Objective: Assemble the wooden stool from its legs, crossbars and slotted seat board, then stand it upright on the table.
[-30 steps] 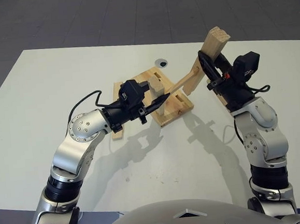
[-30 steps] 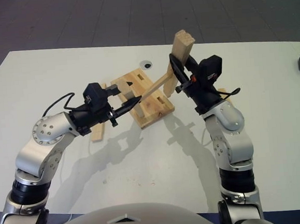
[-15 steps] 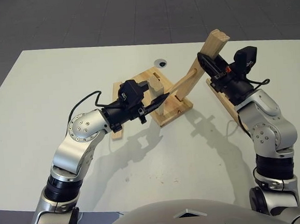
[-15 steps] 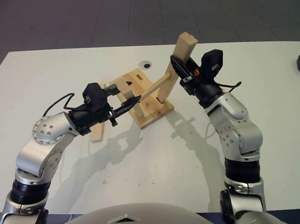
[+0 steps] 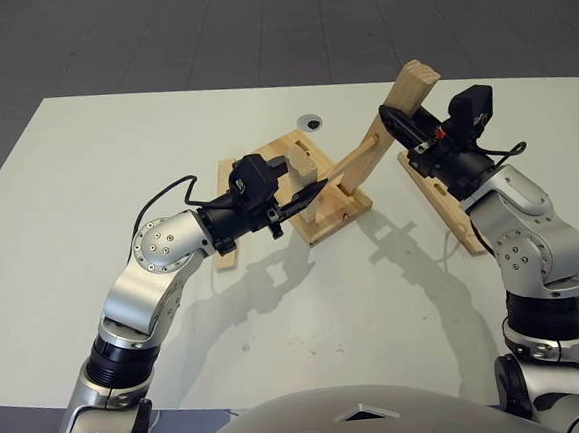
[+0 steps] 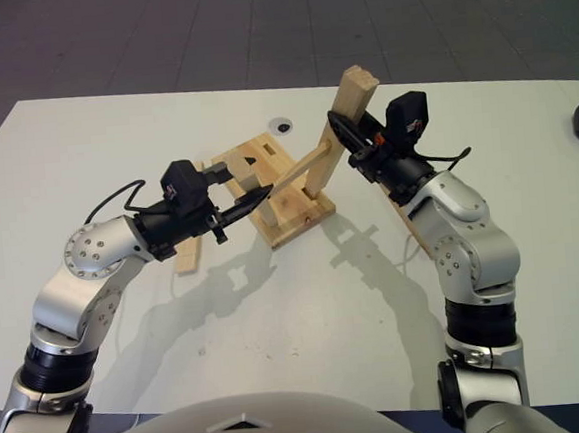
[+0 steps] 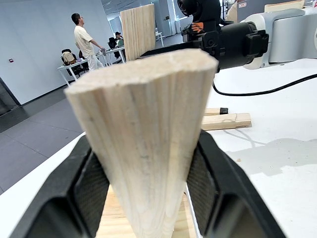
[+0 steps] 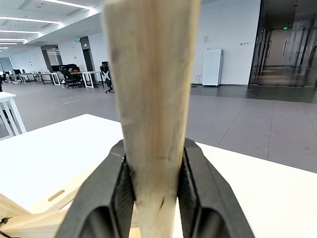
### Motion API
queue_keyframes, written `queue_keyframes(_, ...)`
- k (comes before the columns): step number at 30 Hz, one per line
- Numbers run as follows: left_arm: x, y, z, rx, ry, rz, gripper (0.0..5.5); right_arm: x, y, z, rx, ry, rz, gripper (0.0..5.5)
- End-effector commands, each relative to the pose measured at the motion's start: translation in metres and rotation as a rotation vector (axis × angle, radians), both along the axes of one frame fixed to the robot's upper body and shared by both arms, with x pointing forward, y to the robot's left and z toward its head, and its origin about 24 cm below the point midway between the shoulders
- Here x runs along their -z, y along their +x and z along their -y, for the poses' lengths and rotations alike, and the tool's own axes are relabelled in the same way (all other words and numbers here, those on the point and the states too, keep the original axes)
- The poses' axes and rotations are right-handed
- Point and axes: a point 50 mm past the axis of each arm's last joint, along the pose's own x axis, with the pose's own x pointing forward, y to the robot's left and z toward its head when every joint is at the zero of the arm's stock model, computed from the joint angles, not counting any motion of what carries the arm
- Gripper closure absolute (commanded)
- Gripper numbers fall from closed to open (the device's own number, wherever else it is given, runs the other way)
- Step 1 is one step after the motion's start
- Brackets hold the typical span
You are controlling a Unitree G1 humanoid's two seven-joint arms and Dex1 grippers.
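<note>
at the middle of the white table (image 5: 115, 160), the pale slotted wooden seat board (image 5: 341, 210) lies flat, and the left gripper (image 5: 299, 182) is clamped on a short upright wooden leg (image 5: 301, 161) standing on it. over at 2 o'clock from the board, the right gripper (image 5: 408, 127) squeezes a long pale wooden leg (image 5: 414, 78) carrying a thin wooden crossbar (image 5: 341, 172), long axis tilting from 1 o'clock down to 7 o'clock. the board sits at 8 o'clock from that claw, so the right arm looks the one to lower it in.
</note>
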Motion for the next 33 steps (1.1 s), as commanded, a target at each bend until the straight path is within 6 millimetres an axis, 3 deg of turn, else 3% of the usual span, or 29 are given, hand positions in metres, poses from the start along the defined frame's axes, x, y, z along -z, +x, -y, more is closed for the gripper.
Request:
queue_keyframes(1, 0.034, 0.000, -0.004, -0.011, 0.133, -0.144, 3.46, 0.025, -0.004, -0.013, -0.107, -0.044, -0.167, 4.48)
queue_keyframes(7, 0.036, -0.001, -0.004, -0.015, 0.135, -0.148, 3.46, 0.021, -0.004, -0.003, -0.106, 0.018, -0.226, 4.48)
queue_keyframes(18, 0.036, 0.001, -0.005, -0.018, 0.137, -0.145, 3.46, 0.006, -0.001, 0.006, -0.145, -0.058, -0.285, 4.48)
queue_keyframes(23, 0.038, 0.002, -0.006, -0.016, 0.140, -0.150, 3.46, -0.013, 0.003, 0.008, -0.145, 0.056, -0.305, 4.48)
queue_keyframes(27, 0.038, 0.002, -0.006, -0.015, 0.140, -0.152, 3.46, -0.019, 0.004, 0.007, -0.131, 0.043, -0.312, 4.48)
queue_keyframes(31, 0.038, 0.003, -0.007, -0.019, 0.147, -0.150, 3.46, -0.014, -0.001, 0.004, -0.129, -0.054, -0.331, 4.48)
queue_keyframes(33, 0.038, 0.003, -0.007, -0.019, 0.152, -0.148, 3.46, 0.001, -0.010, -0.003, -0.149, -0.094, -0.383, 4.48)
